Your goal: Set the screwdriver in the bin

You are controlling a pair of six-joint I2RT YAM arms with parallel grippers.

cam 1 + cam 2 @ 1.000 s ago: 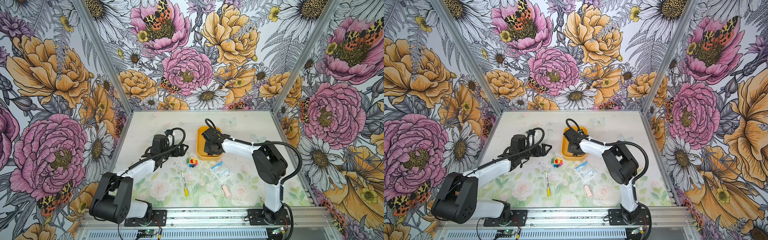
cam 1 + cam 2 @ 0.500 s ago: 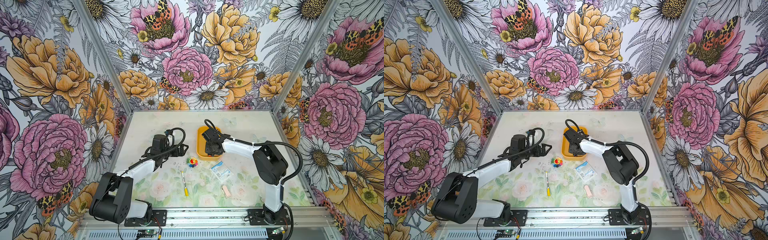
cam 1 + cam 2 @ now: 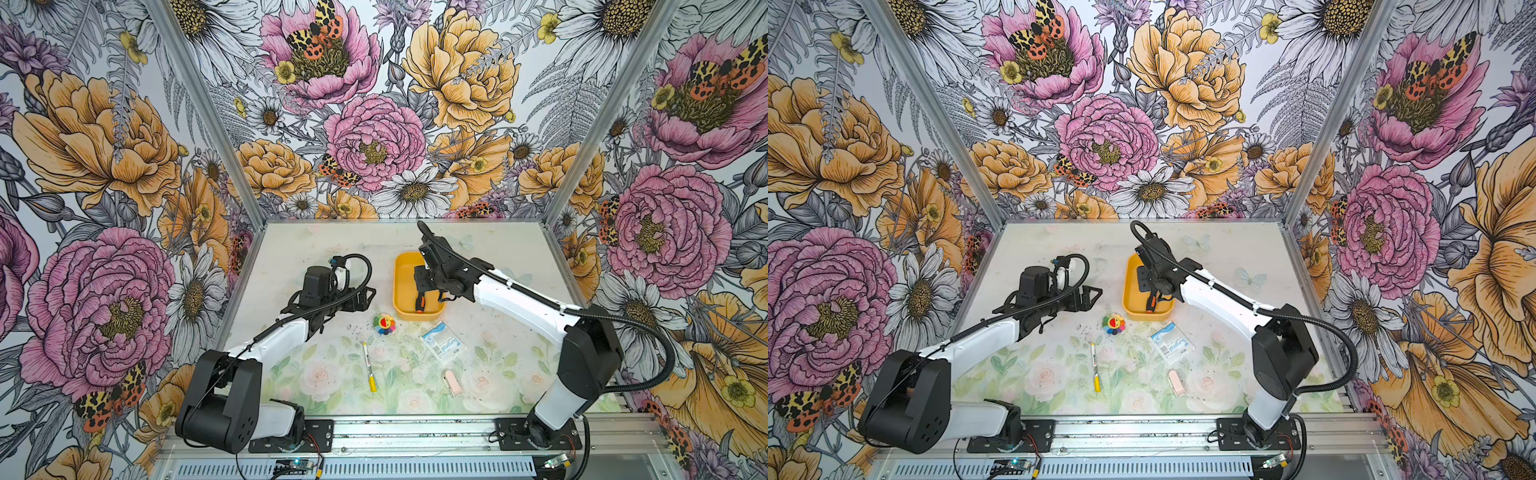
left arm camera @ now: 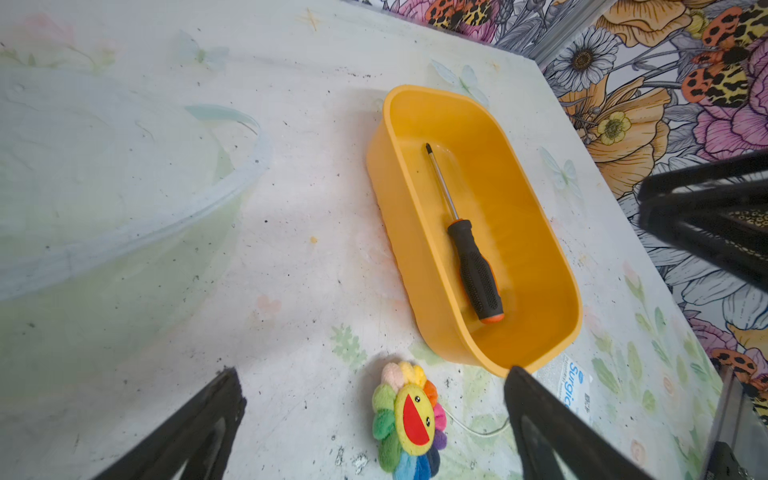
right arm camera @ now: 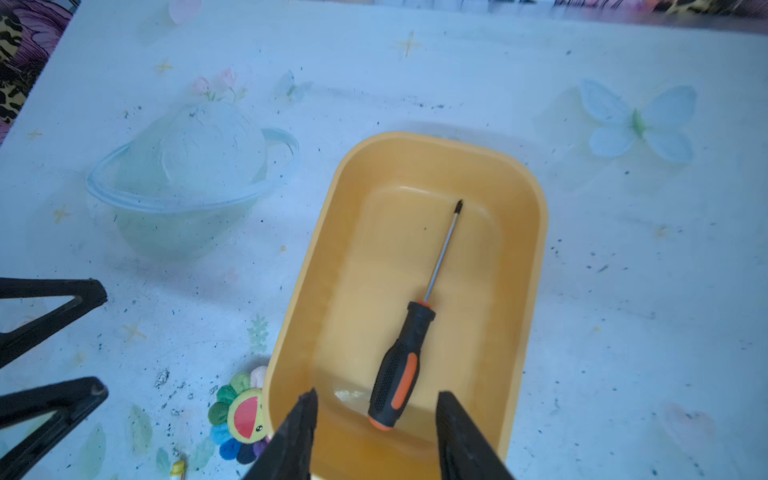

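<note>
currently the screwdriver (image 5: 420,312) lies flat on the floor of the bin (image 5: 538,257), touching no finger. your right gripper (image 5: 376,394) hangs low over the handle end, fingers apart and empty; your left gripper (image 4: 372,372) is also spread, empty, beside the bin. risk noted: a slanted withdrawal could snag a right finger on the handle or near wall, dragging or tipping the shallow bin. advise: lift straight up.

In both top views the right arm (image 3: 511,297) (image 3: 1208,295) is hiding most of the screwdriver (image 3: 419,303) (image 3: 1150,303); the right wrist view's edge is cropping the pen (image 5: 178,469).
</note>
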